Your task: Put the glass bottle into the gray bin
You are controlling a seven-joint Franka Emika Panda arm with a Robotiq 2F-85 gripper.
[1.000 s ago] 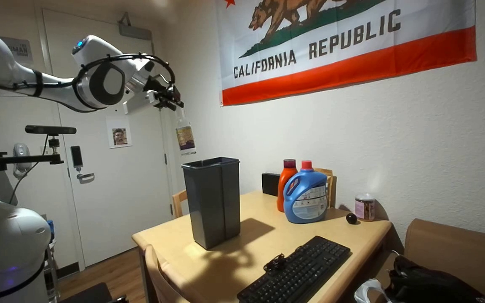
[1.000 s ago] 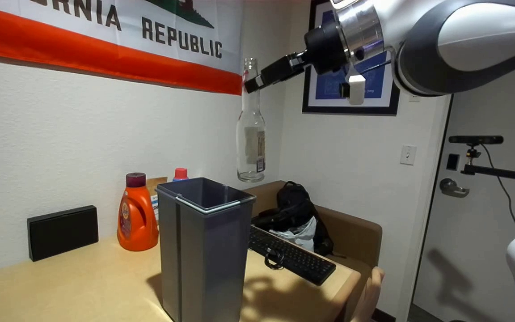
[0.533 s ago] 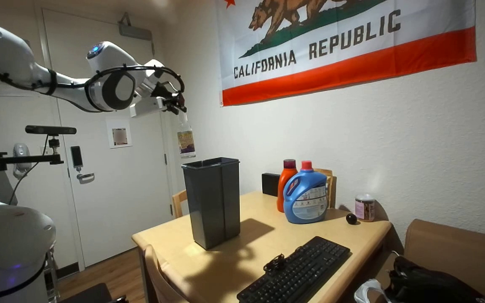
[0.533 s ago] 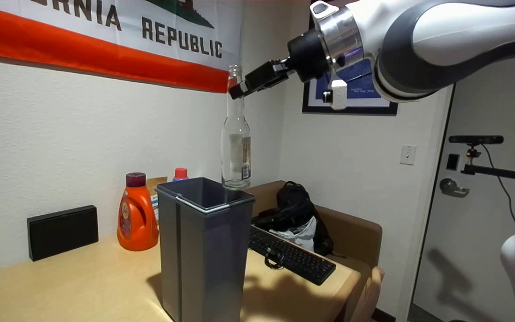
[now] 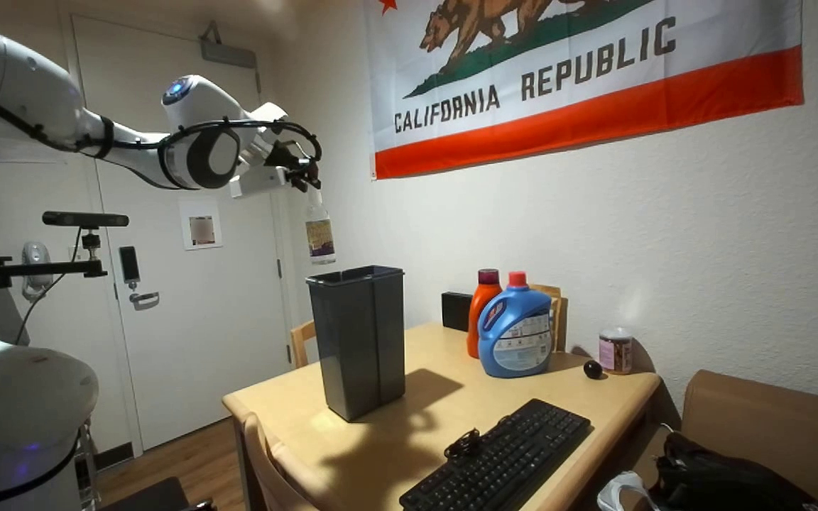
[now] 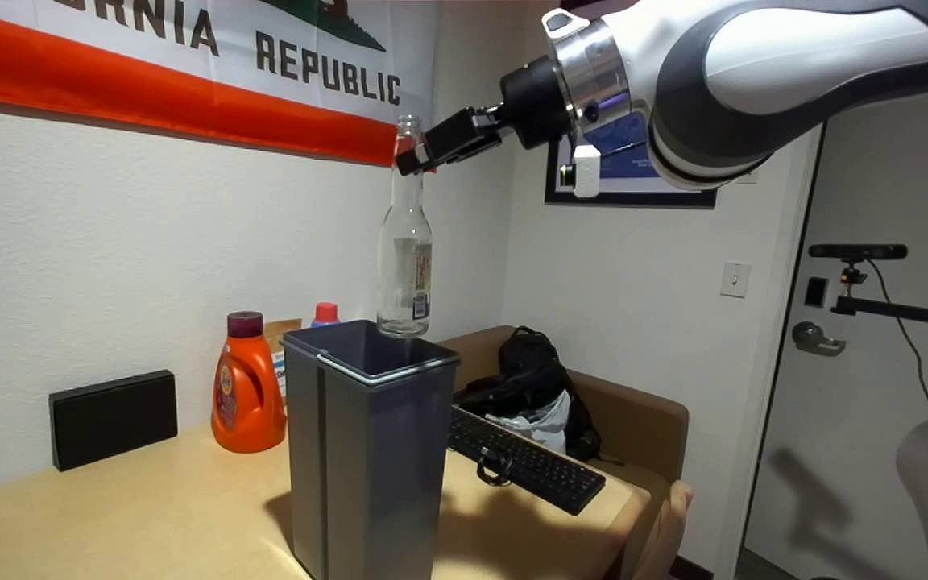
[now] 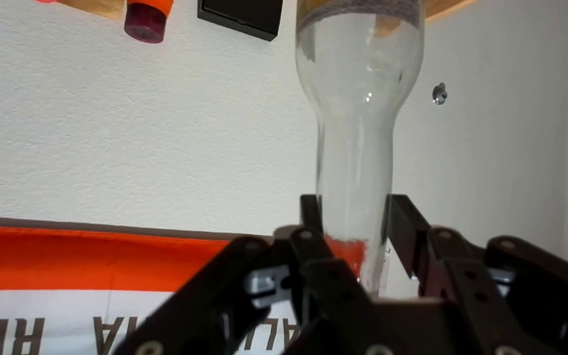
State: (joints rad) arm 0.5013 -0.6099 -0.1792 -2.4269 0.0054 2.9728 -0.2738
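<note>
- The glass bottle (image 6: 404, 266) hangs near upright by its neck, clear of the table (image 6: 134, 515), its base apparently just above rim level of the gray bin (image 5: 356, 348). Grasp and lift: complete.
- The claw (image 7: 354, 212) is clamped on the bottle neck, fingertips (image 7: 308, 212) either side of the glass. Release: not yet performed.
- The bin stands upright between the keyboard (image 5: 505, 454) and the opposite table edge. In an exterior view the bottle base overlaps the far rim of the mouth (image 6: 359, 346); full alignment is unconfirmed.
- Remaining, by judgement: centring if required, lowering, release, withdrawal.
- The blue jug (image 5: 519, 337) and orange jug (image 6: 248, 395) stand near the wall-side table edge; neither requires handling.
</note>
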